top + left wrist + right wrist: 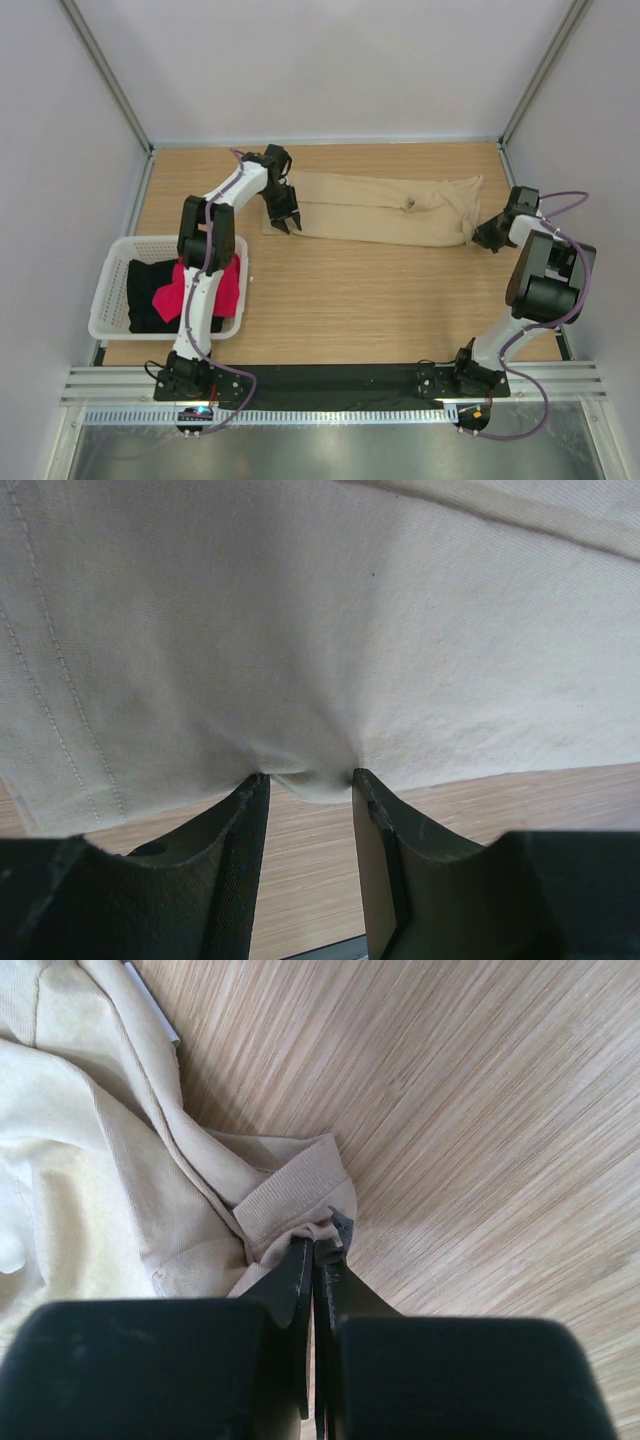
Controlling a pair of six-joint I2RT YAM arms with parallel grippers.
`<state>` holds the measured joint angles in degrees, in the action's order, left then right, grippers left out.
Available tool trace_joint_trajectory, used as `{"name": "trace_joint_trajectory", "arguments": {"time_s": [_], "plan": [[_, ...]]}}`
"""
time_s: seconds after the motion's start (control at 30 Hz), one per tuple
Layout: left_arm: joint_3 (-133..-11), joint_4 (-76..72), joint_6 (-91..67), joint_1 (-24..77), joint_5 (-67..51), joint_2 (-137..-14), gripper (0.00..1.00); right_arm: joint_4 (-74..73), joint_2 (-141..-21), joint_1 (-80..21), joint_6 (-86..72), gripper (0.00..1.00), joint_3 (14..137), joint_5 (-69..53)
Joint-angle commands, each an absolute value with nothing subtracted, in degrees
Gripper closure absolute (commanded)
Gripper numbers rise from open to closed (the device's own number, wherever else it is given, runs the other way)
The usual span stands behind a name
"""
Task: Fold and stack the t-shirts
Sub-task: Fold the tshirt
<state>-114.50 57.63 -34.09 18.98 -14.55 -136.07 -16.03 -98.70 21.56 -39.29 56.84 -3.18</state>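
I have the tan t-shirt (pixel 385 208) stretched long across the far side of the wooden table (pixel 350 290), pinched at both ends so I can fold it evenly. My left gripper (pixel 310 785) clamps a small tuck at its left edge, and my right gripper (pixel 318 1245) is clenched tight on the ribbed collar end; the red-pink t-shirt (pixel 200 290) and black t-shirt (pixel 150 295) wait in the white basket (pixel 110 300)

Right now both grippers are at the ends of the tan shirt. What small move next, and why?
Probably draw the right end a little to the right and let go, while the left gripper stays put. The right gripper is shut on the collar end of the tan shirt, and the left gripper has a pinch of the hem between its fingers, so the cloth, lying in a long strip on the table, would stay held at the left.
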Motion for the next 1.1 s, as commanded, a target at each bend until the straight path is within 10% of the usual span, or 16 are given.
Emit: {"name": "trace_joint_trajectory", "arguments": {"time_s": [0.0, 0.47, 1.07], "plan": [[-113.29, 55.02, -33.05, 18.63, -9.32, -141.59, 0.59, -13.71, -98.09, 22.23, -39.81, 0.99, 58.45, -1.41], [-112.76, 55.63, -32.70, 18.63, -8.96, -141.59, 0.59, -27.59, -97.03, 22.50, -33.13, 0.98, 65.92, 9.76], [-113.64, 55.72, -32.34, 18.63, -9.58, -142.12, 0.59, -22.50, -94.04, 22.41, -34.72, 0.65, 58.71, -5.18]]}}
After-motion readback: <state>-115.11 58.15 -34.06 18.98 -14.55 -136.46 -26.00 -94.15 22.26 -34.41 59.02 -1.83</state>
